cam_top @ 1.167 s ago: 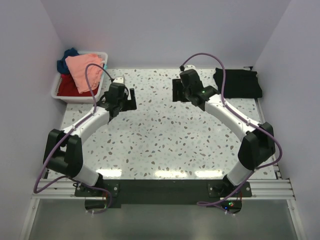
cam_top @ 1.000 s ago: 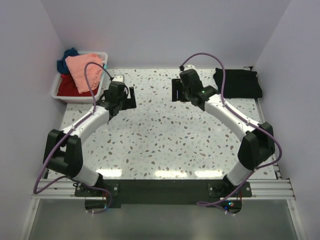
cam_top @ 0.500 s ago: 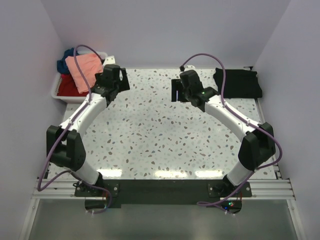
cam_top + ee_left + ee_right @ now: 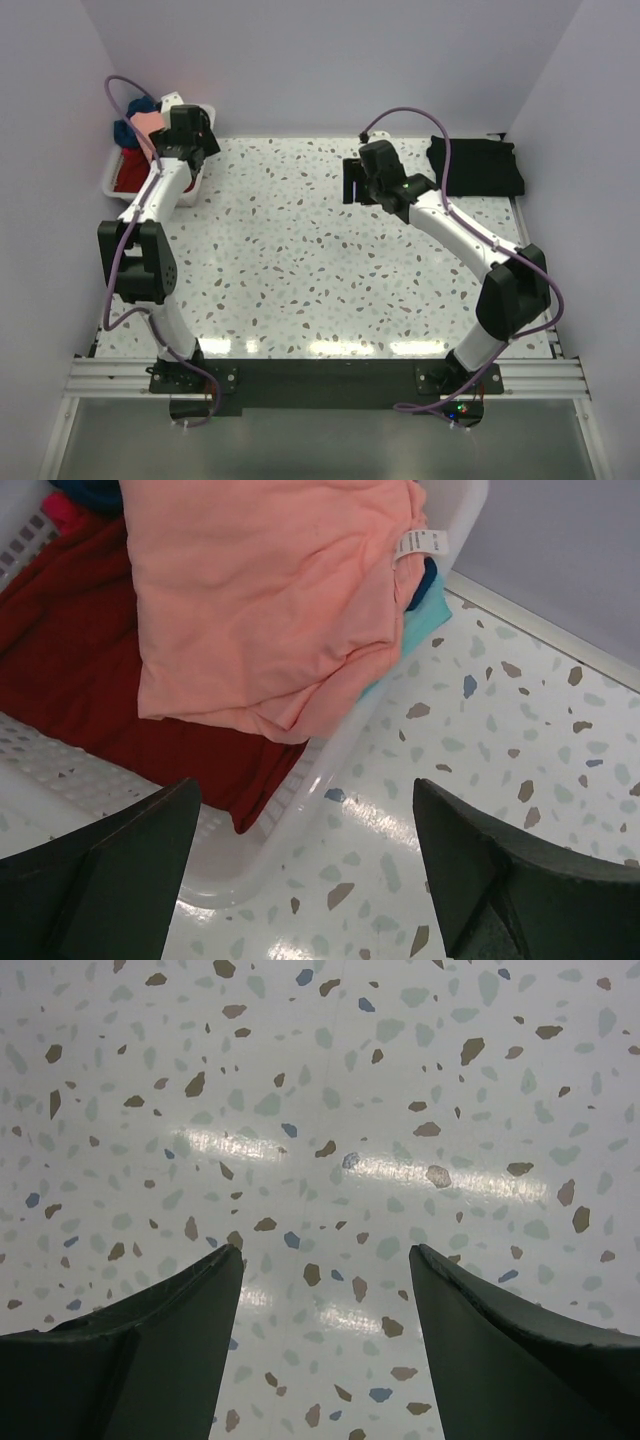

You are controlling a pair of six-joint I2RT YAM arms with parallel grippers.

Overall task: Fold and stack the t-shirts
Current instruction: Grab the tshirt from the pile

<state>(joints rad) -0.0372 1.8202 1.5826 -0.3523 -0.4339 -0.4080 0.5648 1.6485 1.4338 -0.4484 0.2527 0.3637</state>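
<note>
A white bin (image 4: 112, 185) at the back left holds several t-shirts. The salmon-pink one (image 4: 260, 600) lies on top, its white label showing, over a red one (image 4: 80, 680); a teal edge (image 4: 420, 615) and a navy blue bit (image 4: 90, 492) peek out. My left gripper (image 4: 305, 790) hangs open above the bin's near rim (image 4: 330, 770), touching no cloth; in the top view it (image 4: 185, 135) covers part of the pile. A folded black t-shirt (image 4: 478, 165) lies at the back right. My right gripper (image 4: 325, 1250) is open over bare table, left of the black shirt (image 4: 352, 182).
The speckled tabletop (image 4: 320, 260) spreads between the arms. Purple walls close in the back and both sides. The bin stands against the left wall.
My left arm has swung left and back, from over the table to above the bin's edge. The right arm has stayed nearly still.
</note>
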